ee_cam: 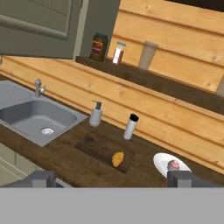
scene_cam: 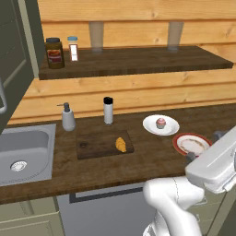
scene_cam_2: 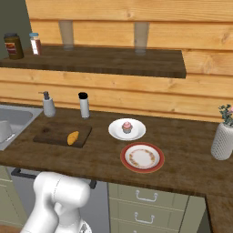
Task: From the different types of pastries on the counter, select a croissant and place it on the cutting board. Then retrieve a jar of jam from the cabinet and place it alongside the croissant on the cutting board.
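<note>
The golden croissant [scene_cam: 120,144] [scene_cam_2: 73,138] [ee_cam: 117,159] lies on the right part of the dark cutting board [scene_cam: 94,145] [scene_cam_2: 52,134] [ee_cam: 98,146], which rests on the wood-grain counter [scene_cam: 138,166]. A pink-topped cupcake [scene_cam: 160,123] [scene_cam_2: 127,127] [ee_cam: 173,165] sits on a white plate [scene_cam: 150,125]. The red-rimmed plate [scene_cam: 192,144] [scene_cam_2: 142,157] holds no pastry. My gripper [ee_cam: 111,179] [scene_cam: 205,147] hangs open and holds nothing, back from the counter's front edge, to the right of the board. The cabinet's grey-green door [scene_cam: 14,60] [ee_cam: 39,26] stands at the left. The jam jar is on the wall shelf.
A wall shelf [scene_cam: 138,62] carries a brown red-labelled jar [scene_cam: 54,53] [ee_cam: 99,47] and a white blue-capped bottle [scene_cam: 73,48]. A soap dispenser [scene_cam: 68,117] and a steel bottle [scene_cam: 108,110] stand behind the board. The sink [scene_cam: 23,154] lies left; a vase [scene_cam_2: 223,139] stands far right.
</note>
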### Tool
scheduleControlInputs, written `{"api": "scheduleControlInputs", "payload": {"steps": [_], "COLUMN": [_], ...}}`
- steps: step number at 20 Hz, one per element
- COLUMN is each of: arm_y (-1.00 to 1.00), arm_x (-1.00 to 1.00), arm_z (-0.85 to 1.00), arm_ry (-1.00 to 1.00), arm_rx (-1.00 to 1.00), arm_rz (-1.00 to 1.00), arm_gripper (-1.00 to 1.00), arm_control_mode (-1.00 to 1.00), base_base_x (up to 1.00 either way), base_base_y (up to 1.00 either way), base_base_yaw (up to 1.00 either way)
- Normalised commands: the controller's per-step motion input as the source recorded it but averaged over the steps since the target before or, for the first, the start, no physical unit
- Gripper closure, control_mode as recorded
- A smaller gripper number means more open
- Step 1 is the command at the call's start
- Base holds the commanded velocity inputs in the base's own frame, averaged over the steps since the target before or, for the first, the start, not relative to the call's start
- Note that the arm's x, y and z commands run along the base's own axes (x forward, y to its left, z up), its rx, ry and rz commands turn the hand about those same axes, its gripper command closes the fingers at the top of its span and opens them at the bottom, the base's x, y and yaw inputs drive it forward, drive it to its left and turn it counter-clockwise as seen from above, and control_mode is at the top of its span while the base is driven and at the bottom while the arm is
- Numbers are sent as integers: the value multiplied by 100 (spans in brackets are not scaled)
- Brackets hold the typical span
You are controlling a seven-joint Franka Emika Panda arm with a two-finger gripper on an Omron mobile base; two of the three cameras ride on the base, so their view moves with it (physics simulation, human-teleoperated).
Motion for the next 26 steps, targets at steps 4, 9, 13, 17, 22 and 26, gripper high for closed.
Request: {"api": "scheduleControlInputs", "payload": {"steps": [4, 9, 13, 17, 22, 26], "arm_y": [0, 0, 0, 0, 0, 0], "arm_x": [-23, -20, -49, 0, 0, -8], "arm_z": [0, 0, 0, 0, 0, 25], "arm_ry": [-6, -2, -14, -2, 0, -7], "arm_rx": [1, 1, 0, 0, 0, 0], "arm_rz": [-7, 0, -2, 0, 0, 0], "arm_gripper": [-100, -100, -100, -100, -100, -100], "arm_control_mode": [-100, -100, -100, -100, -100, -100], "base_base_x": [0, 0, 0, 0, 0, 0], "base_base_y": [0, 0, 0, 0, 0, 0], "base_base_yaw": [0, 0, 0, 0, 0, 0]}}
